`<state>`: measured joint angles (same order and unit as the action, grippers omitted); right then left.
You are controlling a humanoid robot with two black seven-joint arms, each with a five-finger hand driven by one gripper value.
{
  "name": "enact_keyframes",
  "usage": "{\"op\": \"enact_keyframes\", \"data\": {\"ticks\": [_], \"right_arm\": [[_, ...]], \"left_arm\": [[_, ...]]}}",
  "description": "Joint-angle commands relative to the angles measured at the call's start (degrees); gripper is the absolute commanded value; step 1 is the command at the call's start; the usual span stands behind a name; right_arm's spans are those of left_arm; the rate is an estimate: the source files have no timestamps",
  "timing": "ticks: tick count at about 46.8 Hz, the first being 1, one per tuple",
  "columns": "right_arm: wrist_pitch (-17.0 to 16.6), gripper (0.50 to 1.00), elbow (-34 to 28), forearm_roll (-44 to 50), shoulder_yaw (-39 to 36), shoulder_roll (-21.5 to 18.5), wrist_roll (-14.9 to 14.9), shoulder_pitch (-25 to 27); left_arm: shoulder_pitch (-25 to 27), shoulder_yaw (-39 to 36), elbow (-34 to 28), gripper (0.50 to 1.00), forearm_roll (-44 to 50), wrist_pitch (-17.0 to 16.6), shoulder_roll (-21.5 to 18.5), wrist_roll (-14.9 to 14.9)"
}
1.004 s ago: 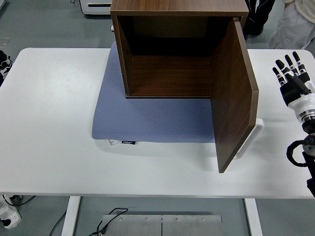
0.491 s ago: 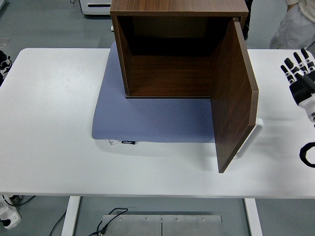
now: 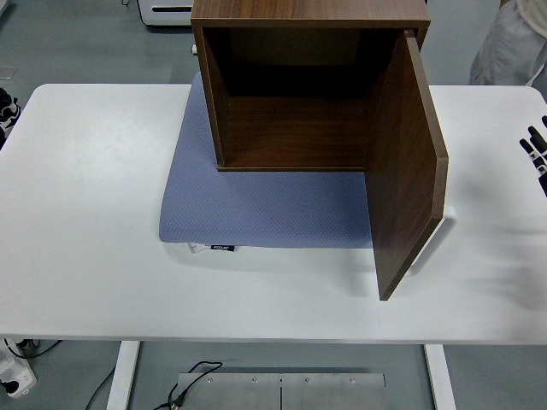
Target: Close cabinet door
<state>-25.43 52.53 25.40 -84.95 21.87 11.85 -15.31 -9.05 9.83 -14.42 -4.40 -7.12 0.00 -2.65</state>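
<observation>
The dark brown wooden cabinet door (image 3: pixel 406 166) stands swung wide open at centre right, its long edge vertical, left of the nearer right hand (image 3: pixel 536 152) at the right edge, fingertips showing, empty, grip state unclear.

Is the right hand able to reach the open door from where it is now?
Probably yes. The right hand is at the right edge, and only bare table lies between it and the outer face of the door, which stands wide open.
</observation>
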Motion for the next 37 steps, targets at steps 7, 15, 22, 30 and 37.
{"op": "enact_keyframes", "data": {"ticks": [7, 15, 22, 30, 37], "right_arm": [[-3.3, 1.0, 0.3, -2.6, 0.0, 2.5, 0.0, 3.1], [-5.3, 1.0, 1.7, -3.2, -1.4, 3.5, 0.1, 6.0], [-7.5, 1.0, 4.0, -3.3, -3.7, 3.8, 0.0, 9.9], [-9.6, 1.0, 7.6, -3.2, -5.4, 3.8, 0.1, 14.8], [-9.6, 1.0, 10.7, -3.2, -7.0, 3.8, 0.2, 18.6]], "left_arm": [[0.0, -0.1, 0.0, 1.0, 0.0, 0.0, 0.0, 0.0], [0.0, -0.1, 0.0, 1.0, 0.0, 0.0, 0.0, 0.0], [0.0, 0.0, 0.0, 1.0, 0.0, 0.0, 0.0, 0.0], [0.0, 0.0, 0.0, 1.0, 0.0, 0.0, 0.0, 0.0], [0.0, 0.0, 0.0, 1.0, 0.0, 0.0, 0.0, 0.0]]}}
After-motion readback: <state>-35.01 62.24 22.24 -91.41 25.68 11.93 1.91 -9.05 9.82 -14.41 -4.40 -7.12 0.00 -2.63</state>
